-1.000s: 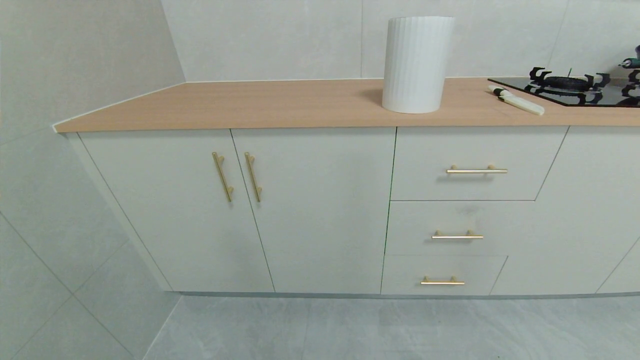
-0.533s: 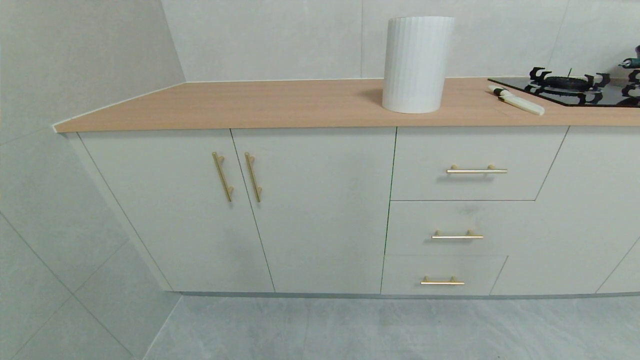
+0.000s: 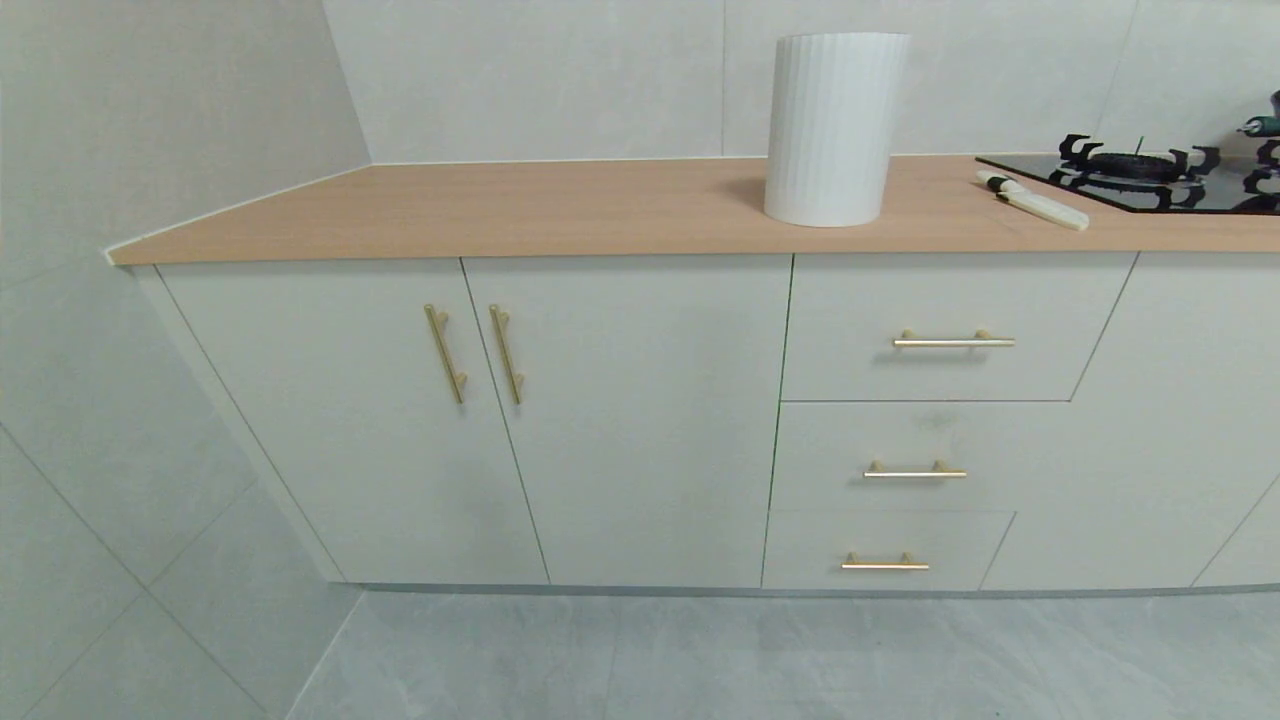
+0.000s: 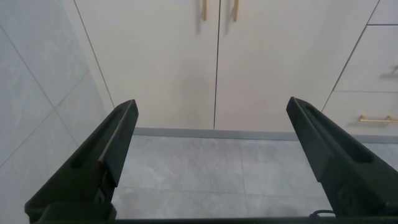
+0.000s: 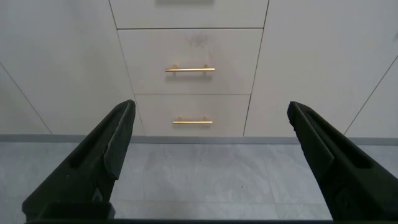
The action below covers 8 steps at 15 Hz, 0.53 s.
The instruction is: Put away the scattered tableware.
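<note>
Knife [image 3: 1035,200], pale, lies flat on the wood countertop [image 3: 500,210], at about 2 o'clock in the head view. It sits at 3 o'clock from a tall white ribbed container [image 3: 830,130], near it but apart. The black stove [image 3: 1140,180] is just beside the knife, toward 1 o'clock.

Left claw [image 4: 211,104]: fingers spread wide, nothing between them. It is low, facing the foot of the double doors [image 4: 217,56] above the grey floor [image 4: 205,174].

Right claw [image 5: 211,106]: also spread wide and empty, low in front of the lower drawers [image 5: 189,59] with brass handles [image 5: 189,70].

Knife is up on the counter, well apart from both claws and touched by neither. The right claw faces the cabinet section nearer the knife.
</note>
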Available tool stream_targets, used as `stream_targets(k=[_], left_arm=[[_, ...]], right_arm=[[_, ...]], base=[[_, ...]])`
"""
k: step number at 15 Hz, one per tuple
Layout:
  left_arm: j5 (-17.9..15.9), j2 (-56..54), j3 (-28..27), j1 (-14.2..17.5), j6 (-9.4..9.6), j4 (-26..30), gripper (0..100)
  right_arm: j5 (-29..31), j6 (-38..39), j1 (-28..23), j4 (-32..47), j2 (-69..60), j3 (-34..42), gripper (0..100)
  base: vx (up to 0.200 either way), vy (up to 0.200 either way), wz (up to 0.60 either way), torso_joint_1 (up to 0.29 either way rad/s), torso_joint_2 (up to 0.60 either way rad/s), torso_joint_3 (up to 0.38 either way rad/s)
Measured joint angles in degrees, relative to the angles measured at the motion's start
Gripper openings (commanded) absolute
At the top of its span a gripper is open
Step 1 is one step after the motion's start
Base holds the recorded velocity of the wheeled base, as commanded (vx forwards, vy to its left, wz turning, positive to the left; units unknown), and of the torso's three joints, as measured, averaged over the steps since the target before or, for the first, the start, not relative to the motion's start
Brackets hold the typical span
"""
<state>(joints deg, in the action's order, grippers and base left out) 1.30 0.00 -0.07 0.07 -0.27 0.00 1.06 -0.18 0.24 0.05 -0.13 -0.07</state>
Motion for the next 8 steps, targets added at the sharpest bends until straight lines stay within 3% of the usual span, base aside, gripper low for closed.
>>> stream_targets(k=[2, 5, 8], left_arm=[[0.0, 0.0, 0.0, 0.0, -0.02, 0.0, 100], [0.0, 0.0, 0.0, 0.0, -0.05, 0.0, 100], [0.0, 0.0, 0.1, 0.0, -0.06, 0.0, 100]], right_arm=[[0.0, 0.0, 0.0, 0.0, 0.0, 0.0, 100], [0.0, 0.0, 0.0, 0.0, 0.0, 0.0, 100], [0.0, 0.0, 0.0, 0.0, 0.0, 0.0, 100]], base=[[0.0, 0.0, 0.0, 0.0, 0.0, 0.0], [0.0, 0.0, -0.6, 0.004, 0.0, 0.001], [0.0, 0.0, 0.0, 0.0, 0.0, 0.0]])
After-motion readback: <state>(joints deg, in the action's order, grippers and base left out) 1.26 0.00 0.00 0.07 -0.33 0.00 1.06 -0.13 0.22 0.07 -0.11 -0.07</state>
